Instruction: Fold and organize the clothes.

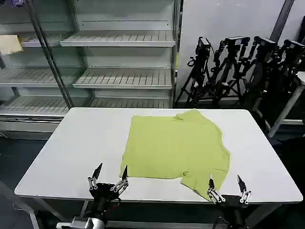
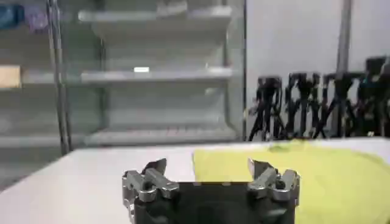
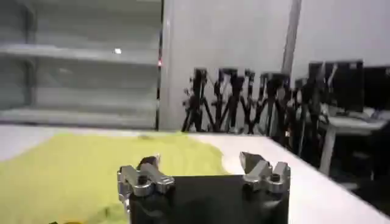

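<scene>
On the white counter (image 1: 71, 148) lay the lime T-shirt (image 1: 176, 145) spread out flat, flanked at the near edge by left claw (image 1: 109, 177) and right claw (image 1: 228, 188), both spread apart, touching nothing.

place: probably lab/studio | evidence: bare display shelves (image 1: 124, 76), camera tripods (image 1: 238, 71), white table (image 1: 71, 152)

t-shirt (image 1: 176, 145) lies on the table (image 1: 76, 143), shelves (image 1: 119, 62) behind, tripods (image 1: 238, 67) behind right.

Soft matt cloth T-shirt (image 1: 175, 147) lies on a smooth white table (image 1: 81, 148).
</scene>
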Controlling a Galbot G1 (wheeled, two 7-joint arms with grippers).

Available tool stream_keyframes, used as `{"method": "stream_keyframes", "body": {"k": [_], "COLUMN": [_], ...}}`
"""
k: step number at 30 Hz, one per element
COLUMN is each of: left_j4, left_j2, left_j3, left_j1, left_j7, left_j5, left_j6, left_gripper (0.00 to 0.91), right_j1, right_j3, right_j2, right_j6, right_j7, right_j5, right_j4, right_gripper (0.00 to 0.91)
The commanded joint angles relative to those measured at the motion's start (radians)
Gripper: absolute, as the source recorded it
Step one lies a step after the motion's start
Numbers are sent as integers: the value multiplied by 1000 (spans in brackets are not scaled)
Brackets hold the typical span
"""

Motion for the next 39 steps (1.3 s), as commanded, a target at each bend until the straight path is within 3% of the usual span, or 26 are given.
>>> {"method": "stream_keyframes", "body": {"k": [1, 10, 25, 26, 27, 28, 29, 30, 31, 32, 35, 39], "left_j4": [34, 67, 181, 188, 192, 195, 200, 202, 205, 208, 213, 216], "left_j2": [19, 63, 97, 97, 96, 96, 96, 96, 96, 96, 97, 98], "left_j3": [-4, 42, 92, 94, 95, 96, 99, 100, 102, 104, 110, 115], "left_j1": [-57, -109, -265, -270, -271, -272, -273, -274, -275, -276, -279, -277], "left_j7": [-66, -60, -67, -67, -67, -66, -67, -67, -67, -67, -68, -68], "left_j5": [-133, -134, -188, -192, -194, -198, -201, -202, -203, -203, -205, -212], "left_j6": [206, 208, 208, 208, 208, 208, 208, 208, 208, 208, 208, 208], "left_gripper": [907, 907, 907, 816, 635, 262, 121, 50, 20, 20, 20, 20], "right_j1": [5, 48, 89, 90, 91, 92, 92, 93, 93, 93, 92, 91], "right_j3": [-29, -47, -33, -32, -32, -33, -33, -33, -33, -32, -31, -29], "right_j2": [15, 36, 62, 63, 63, 62, 62, 62, 62, 61, 59, 56], "right_j6": [-104, -144, -149, -150, -150, -150, -150, -149, -149, -149, -147, -146], "right_j7": [36, 42, 47, 48, 47, 47, 48, 49, 51, 52, 56, 56], "right_j5": [19, 29, 91, 98, 105, 117, 126, 129, 141, 146, 154, 165], "right_j4": [-14, -64, -127, -128, -130, -132, -134, -135, -137, -138, -140, -140], "right_gripper": [907, 907, 907, 907, 907, 907, 907, 574, 312, 202, 0, 0]}}
